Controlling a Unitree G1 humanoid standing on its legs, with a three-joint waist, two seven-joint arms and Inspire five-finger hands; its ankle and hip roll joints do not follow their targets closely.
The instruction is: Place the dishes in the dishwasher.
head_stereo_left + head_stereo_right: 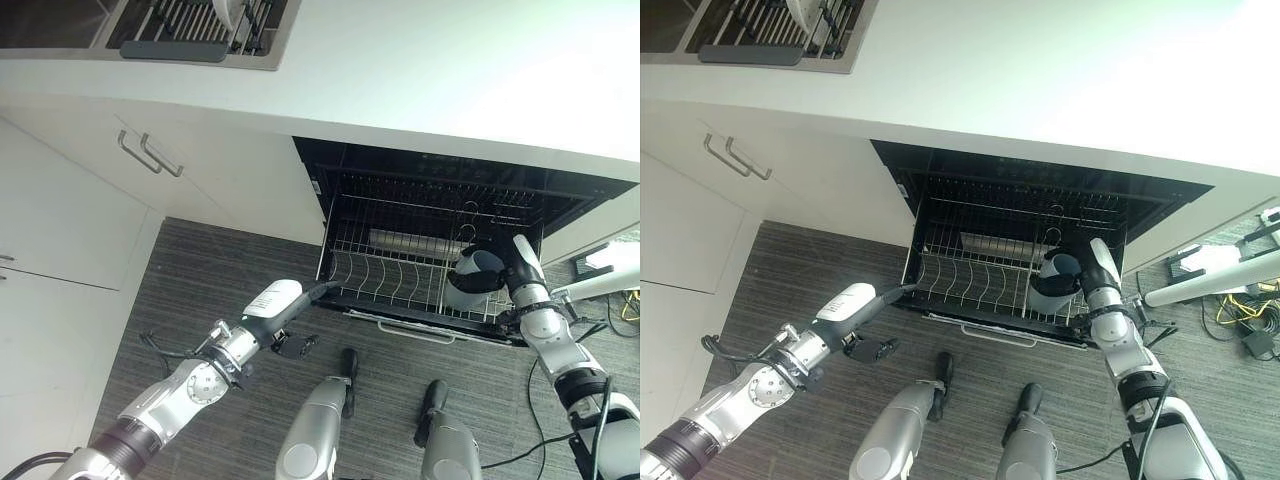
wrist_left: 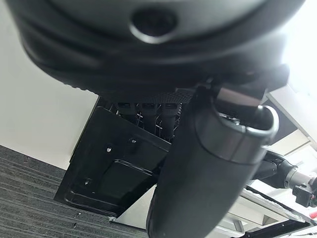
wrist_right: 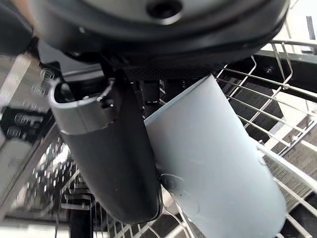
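Over the pulled-out dishwasher rack (image 1: 400, 285), the right robot hand (image 1: 500, 275) curls its fingers and thumb around a pale grey cup (image 3: 218, 158), held at the rack's right end. Left robot hand (image 1: 290, 300), fingers straight, reaches the rack's left front corner.

Bright, even daylight fell on the white countertop (image 1: 450, 70), which glared almost to blankness toward the right. The open dishwasher (image 1: 440, 190) beneath it sat in deep shadow, its wire rack (image 1: 400, 275) catching thin highlights. The head views bent straight edges near the frame borders. In the left wrist view, the left hand (image 2: 198, 168) loomed dark and soft-focused, with a burnt-out white patch at the upper right. In the right wrist view, the pale cup (image 3: 218, 158) was evenly lit, while the surrounding rack blurred.
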